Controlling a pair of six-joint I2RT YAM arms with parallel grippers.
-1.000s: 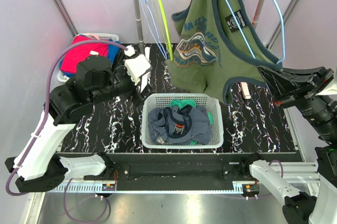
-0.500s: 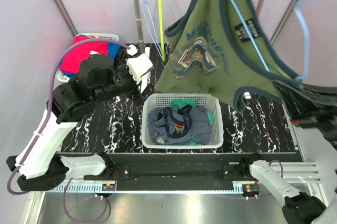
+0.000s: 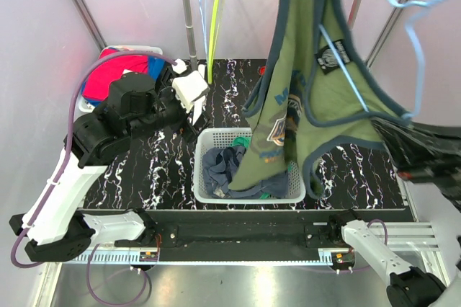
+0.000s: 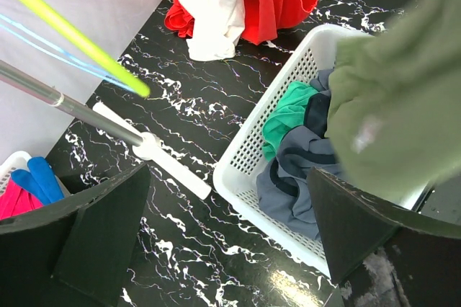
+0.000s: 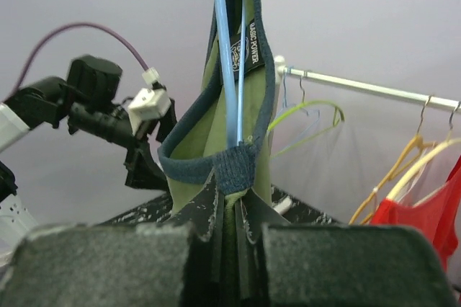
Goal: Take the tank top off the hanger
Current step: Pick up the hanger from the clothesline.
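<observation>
Right now the soft green tank top with dark blue edges [image 3: 302, 112] hangs above the white plastic basket [image 3: 220, 132], its bottom clear of it, on a thin light-blue wire hanger [image 5: 223, 47]. It looks light and floppy and may snag on the wire, so the thick blue strap edge seems best to grab. Right of the basket, the raised right gripper [image 5: 232, 202] has its jaws pinched on the cloth there. Left of the basket, the left gripper [image 4: 229, 177] has its jaws wide apart, holding nothing.
</observation>
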